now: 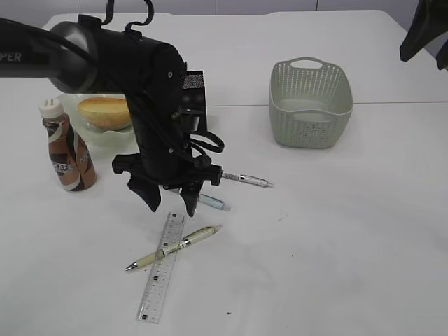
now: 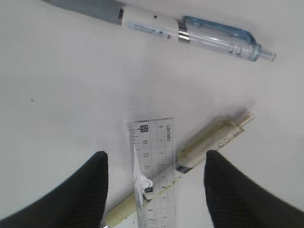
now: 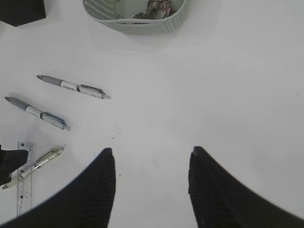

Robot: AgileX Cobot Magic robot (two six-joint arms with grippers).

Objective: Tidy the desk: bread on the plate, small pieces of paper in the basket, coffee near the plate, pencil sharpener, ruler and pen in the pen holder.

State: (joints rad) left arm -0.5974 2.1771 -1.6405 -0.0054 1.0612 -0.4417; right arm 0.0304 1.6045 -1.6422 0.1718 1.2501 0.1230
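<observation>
My left gripper (image 1: 173,203) (image 2: 156,156) is open and hovers just above the top end of the clear ruler (image 1: 159,273) (image 2: 153,156). A cream pen (image 1: 183,243) (image 2: 216,137) lies across the ruler. A blue pen (image 1: 214,203) (image 2: 190,32) and a grey pen (image 1: 248,180) (image 3: 73,86) lie just beyond. The bread (image 1: 103,112) sits on the pale plate (image 1: 112,143), with the coffee bottle (image 1: 66,148) beside it. The basket (image 1: 310,105) (image 3: 137,23) holds crumpled paper (image 3: 159,5). My right gripper (image 3: 152,152) is open and empty, high at the right. No pencil sharpener is in view.
A black pen holder (image 3: 21,9) stands at the back, mostly hidden behind my left arm in the exterior view. The right wrist view also shows the blue pen (image 3: 40,114), cream pen (image 3: 43,158) and ruler (image 3: 23,187) at its left edge.
</observation>
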